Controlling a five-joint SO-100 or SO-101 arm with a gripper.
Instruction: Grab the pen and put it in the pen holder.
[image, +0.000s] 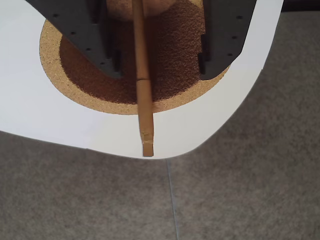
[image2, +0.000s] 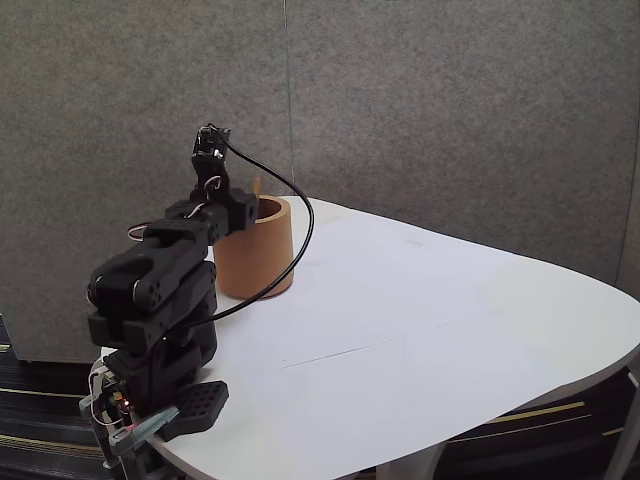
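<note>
In the wrist view I look down into the pen holder (image: 170, 55), a wide cork-brown cup with a thick rim. The pen (image: 142, 85), a thin tan stick, stands inside it and leans over the near rim, its end towards the camera. My gripper (image: 160, 72) is open above the cup's mouth, one dark finger (image: 95, 45) on each side of the pen, with a gap between each finger and the stick. In the fixed view the pen holder (image2: 255, 252) sits at the table's back left, the pen (image2: 258, 186) pokes above its rim, and the gripper (image2: 238, 212) hangs over its left edge.
The white rounded table (image2: 420, 330) stretches right of the cup. A black cable (image2: 303, 235) loops from the arm across the cup's front. The arm's base (image2: 150, 390) sits at the near left corner. Grey partitions stand behind, and dark carpet (image: 240, 190) with yellow stripes lies below the table edge.
</note>
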